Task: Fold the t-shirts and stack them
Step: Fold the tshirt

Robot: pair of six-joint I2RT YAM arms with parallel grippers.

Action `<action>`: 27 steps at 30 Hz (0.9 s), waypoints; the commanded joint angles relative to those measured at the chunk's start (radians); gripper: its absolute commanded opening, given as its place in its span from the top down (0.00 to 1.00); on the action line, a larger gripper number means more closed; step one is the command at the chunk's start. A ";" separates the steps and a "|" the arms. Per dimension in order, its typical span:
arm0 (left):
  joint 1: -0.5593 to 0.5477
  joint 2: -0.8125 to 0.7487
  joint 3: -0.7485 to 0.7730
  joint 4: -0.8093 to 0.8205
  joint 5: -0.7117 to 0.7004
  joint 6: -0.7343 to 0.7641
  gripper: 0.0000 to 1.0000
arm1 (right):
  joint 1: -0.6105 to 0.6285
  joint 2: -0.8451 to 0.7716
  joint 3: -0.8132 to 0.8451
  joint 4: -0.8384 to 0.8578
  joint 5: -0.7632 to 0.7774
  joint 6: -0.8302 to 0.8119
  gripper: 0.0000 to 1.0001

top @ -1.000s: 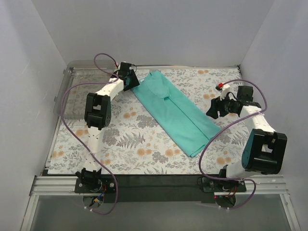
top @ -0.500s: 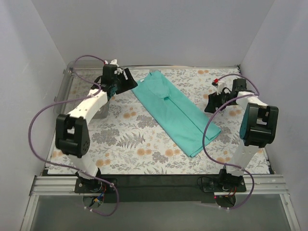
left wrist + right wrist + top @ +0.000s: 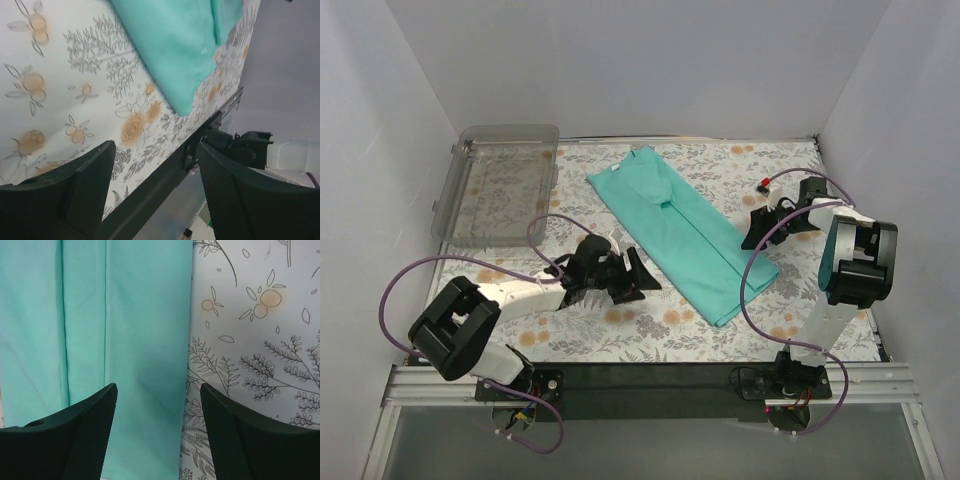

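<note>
The teal t-shirt point(image 3: 680, 230) lies flat on the floral table cover, folded lengthwise into a long strip that runs diagonally from back centre to front right. My left gripper point(image 3: 638, 285) is open and empty, low over the table just left of the strip's near end. In the left wrist view point(image 3: 154, 147) the shirt's near corner point(image 3: 175, 45) lies ahead of the jaws. My right gripper point(image 3: 752, 232) is open and empty at the strip's right edge. In the right wrist view point(image 3: 158, 387) the jaws straddle that edge of the shirt point(image 3: 125, 315).
A clear plastic bin point(image 3: 505, 180) stands at the back left corner. White walls close in the back and both sides. The table's black front rail point(image 3: 200, 145) runs close beyond the left gripper.
My left arm has swung from the back left, near the shirt's collar end, down to the front middle beside the strip's near end. The right gripper has shifted slightly. The shirt has not moved.
</note>
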 commanded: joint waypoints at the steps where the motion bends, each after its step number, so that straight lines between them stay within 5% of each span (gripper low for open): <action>1: -0.105 -0.007 -0.082 0.194 -0.104 -0.258 0.39 | -0.028 -0.089 -0.021 0.005 -0.027 0.015 0.37; 10: -0.281 0.238 -0.028 0.327 -0.235 -0.490 0.48 | -0.078 -0.185 -0.099 0.062 -0.048 0.069 0.37; 20: -0.372 0.482 0.208 0.130 -0.298 -0.660 0.55 | -0.128 -0.211 -0.111 0.070 -0.102 0.078 0.37; 26: -0.387 0.531 0.226 0.068 -0.307 -0.697 0.72 | -0.135 -0.220 -0.114 0.070 -0.116 0.078 0.38; 27: -0.387 0.534 0.225 0.068 -0.310 -0.696 0.85 | -0.135 -0.225 -0.116 0.070 -0.116 0.078 0.38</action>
